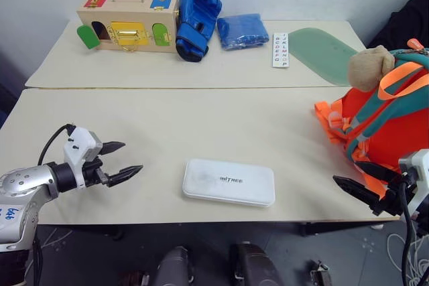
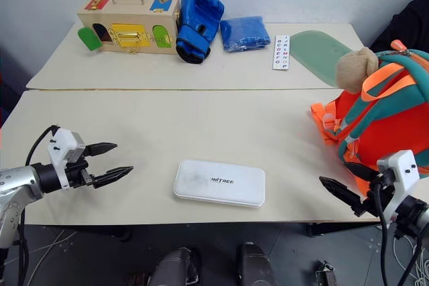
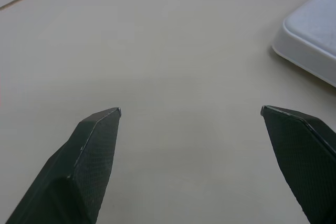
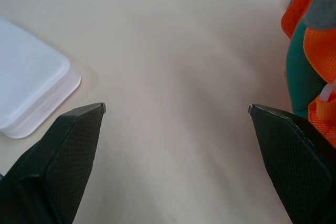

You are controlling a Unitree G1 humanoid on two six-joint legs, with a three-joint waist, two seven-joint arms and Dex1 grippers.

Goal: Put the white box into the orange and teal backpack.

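The white box (image 1: 228,182) is lying flat at the tabletop's (image 1: 201,125) near edge, between our left gripper (image 1: 125,161) and right gripper (image 2: 342,184), both spread wide and empty, seemingly flanking it; the orange and teal backpack (image 1: 389,118) is resting beside the right one.

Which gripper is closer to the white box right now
Left. The left gripper sits just off the white box's left end; the right gripper is farther off its right end, beside the backpack.
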